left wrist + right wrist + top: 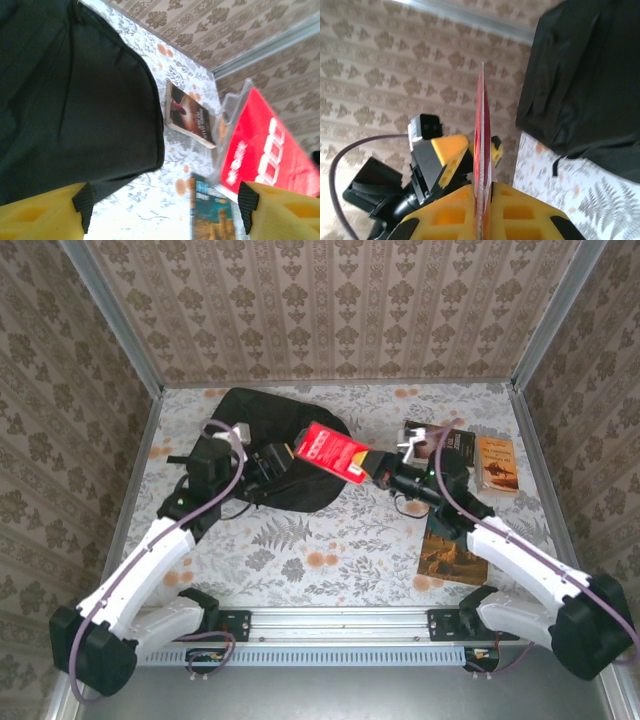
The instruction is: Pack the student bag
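Note:
The black student bag (262, 435) lies at the back left of the table, also seen in the left wrist view (75, 100) and the right wrist view (590, 75). My right gripper (377, 468) is shut on a flat red package (333, 452), held in the air with its far end over the bag's right edge. In the right wrist view the package (482, 125) stands edge-on between the closed fingers (484, 192). My left gripper (272, 465) hovers open over the bag beside the package's far end; its left pad (84, 201) is at the bag's edge, and the red package (270, 150) is by its right pad.
A brown book (497, 462) and a dark book (448, 440) lie at the back right. A third book (452, 552) lies under my right arm. The left wrist view shows a dark-covered book (192, 117) and a teal one (212, 215). Patterned walls enclose the table.

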Robot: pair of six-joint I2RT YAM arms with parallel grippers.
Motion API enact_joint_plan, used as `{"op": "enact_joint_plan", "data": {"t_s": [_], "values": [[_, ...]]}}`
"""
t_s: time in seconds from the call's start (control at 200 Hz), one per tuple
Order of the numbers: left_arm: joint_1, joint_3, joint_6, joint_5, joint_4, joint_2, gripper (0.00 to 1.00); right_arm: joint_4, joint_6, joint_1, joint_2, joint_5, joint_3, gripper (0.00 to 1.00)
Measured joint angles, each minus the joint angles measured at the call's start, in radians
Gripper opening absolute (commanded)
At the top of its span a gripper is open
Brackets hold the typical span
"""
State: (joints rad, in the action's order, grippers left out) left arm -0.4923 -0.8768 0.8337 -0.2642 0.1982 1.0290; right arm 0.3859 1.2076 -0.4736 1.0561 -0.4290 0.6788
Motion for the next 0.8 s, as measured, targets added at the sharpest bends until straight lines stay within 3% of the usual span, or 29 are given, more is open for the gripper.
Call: {"op": "enact_joint_plan", "data": {"t_s": [0.28,0.545,0.8], "values": [[-0.103,-0.47,-0.336,0.029,0.334,0.469,0.86,-0.336,-0.105,0.221,-0.222,0.162,0.001,0.02],[-0.255,-0.892,-0.555,0.134,0.595,0.837,0.87,-0.563,-0.138,0.401,-0.287,0.241,0.006,0.04],[-0.271,-1.022,-0.631,0.186,0.726,1.016,0.86,-0.597,-0.14,0.43,-0.286,0.239,0.006,0.05]]}}
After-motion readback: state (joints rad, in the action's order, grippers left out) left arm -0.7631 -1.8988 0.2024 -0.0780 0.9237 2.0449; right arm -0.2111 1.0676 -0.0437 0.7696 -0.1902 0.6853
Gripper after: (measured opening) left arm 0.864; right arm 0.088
